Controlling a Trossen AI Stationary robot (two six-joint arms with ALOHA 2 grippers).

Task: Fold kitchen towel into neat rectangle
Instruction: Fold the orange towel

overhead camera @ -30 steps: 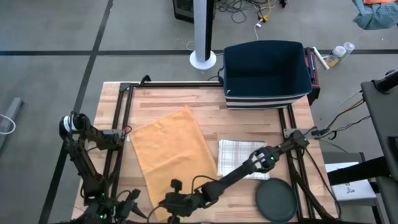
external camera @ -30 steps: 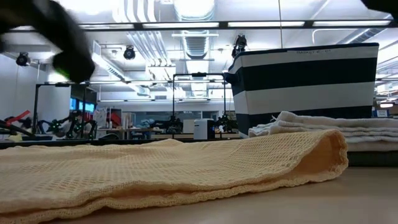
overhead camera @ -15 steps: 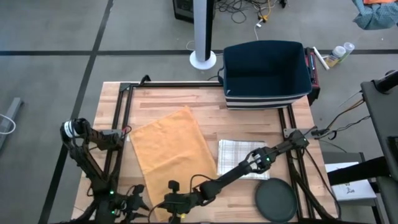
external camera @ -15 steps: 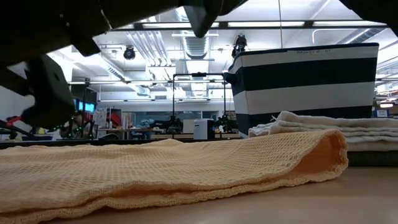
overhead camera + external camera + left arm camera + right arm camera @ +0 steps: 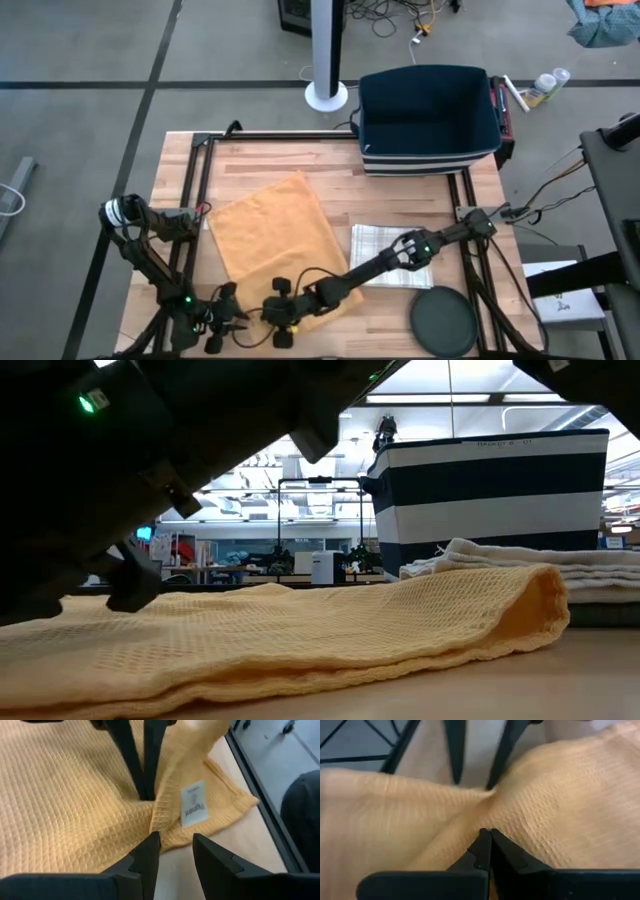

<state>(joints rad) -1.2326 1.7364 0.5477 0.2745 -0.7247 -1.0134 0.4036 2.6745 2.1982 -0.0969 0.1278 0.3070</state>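
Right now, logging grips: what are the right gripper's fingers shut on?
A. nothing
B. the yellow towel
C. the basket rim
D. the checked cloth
B: the right gripper has its fingers pressed together on a pinched ridge of the yellow towel near the table's front edge.

waffle-weave cloth towel (image 5: 75,795), wooden table (image 5: 270,165)
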